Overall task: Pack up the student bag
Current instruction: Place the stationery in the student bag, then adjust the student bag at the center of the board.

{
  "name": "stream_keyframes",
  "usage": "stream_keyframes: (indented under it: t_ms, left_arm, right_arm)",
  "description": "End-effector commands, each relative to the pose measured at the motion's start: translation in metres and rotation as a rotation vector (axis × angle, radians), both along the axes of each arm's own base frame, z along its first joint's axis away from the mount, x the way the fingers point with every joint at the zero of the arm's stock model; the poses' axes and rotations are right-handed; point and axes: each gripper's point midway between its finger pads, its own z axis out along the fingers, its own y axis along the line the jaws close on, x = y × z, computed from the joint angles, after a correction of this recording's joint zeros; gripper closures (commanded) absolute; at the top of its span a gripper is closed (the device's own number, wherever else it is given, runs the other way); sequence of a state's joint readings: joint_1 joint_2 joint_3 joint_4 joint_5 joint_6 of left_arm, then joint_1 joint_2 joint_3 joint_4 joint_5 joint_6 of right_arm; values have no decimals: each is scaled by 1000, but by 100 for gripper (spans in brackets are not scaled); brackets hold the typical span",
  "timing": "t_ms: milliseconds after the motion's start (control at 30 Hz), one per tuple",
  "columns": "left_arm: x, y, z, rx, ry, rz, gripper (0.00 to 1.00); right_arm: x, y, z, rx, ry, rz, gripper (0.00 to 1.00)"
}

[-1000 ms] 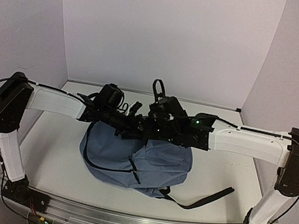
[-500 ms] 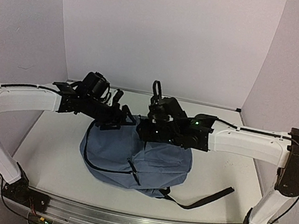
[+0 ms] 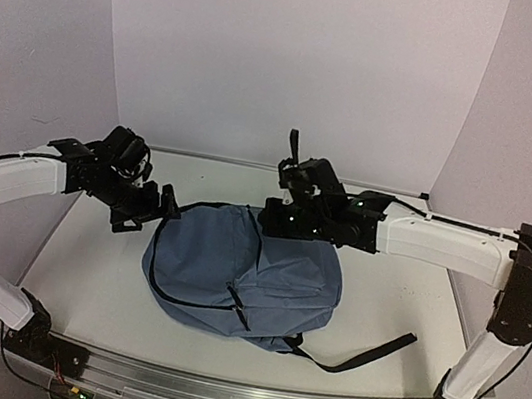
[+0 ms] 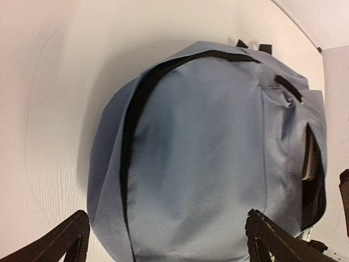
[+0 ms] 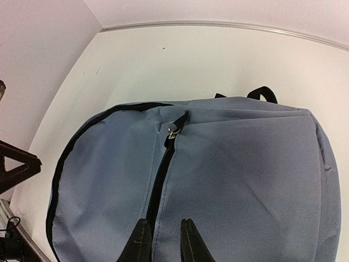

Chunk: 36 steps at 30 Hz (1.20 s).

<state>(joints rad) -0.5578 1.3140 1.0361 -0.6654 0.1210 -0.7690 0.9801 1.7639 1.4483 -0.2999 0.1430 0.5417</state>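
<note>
The slate-blue student bag (image 3: 244,277) lies flat in the middle of the table, its front zip pocket facing up. The left wrist view shows the student bag (image 4: 207,153) with its black main zip line curving along the edge. My left gripper (image 3: 148,209) hovers just left of the bag, open wide with nothing in it (image 4: 166,232). My right gripper (image 3: 276,219) hangs over the bag's far edge. Its fingers (image 5: 143,243) stand a narrow gap apart above the pocket zip, whose metal zip pull (image 5: 174,129) sits at the far end. Nothing is between them.
A loose black strap (image 3: 374,350) trails from the bag toward the front right. A black carry loop (image 5: 262,91) shows at the bag's far edge. White walls enclose the table at the back and on both sides.
My left arm has drawn back to the left, off the bag's top. My right gripper has lifted slightly. The bag still lies flat.
</note>
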Motion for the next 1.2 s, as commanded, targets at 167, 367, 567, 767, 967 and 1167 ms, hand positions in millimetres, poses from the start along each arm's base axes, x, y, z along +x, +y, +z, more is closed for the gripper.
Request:
stream_keyframes:
  t_ms: [167,367,567,767,967,1167]
  left_arm:
    - [-26,16,-49,27,147,77,0]
    - [-24,-2,-69,-74,159,55,14]
    - [-9,-8,-85,-73,127,54,69]
    - [48,-13,-73,-65,-24,-23,100]
    - [140,-41,-35,-83,-244,-204,100]
    - [212,-68,-3,-100,-385,-283,83]
  right_arm:
    - [-11,17,-62,-69,108,71,86]
    - [-3,12,-30,-21,69,57,77]
    - [29,-20,16,38,4,-9,56]
    - [76,-64,20,2,-32,-90,49]
    - [120,-99,10,-8,-22,-96,41]
    - [147,-124,-14,-24,12,-95,27]
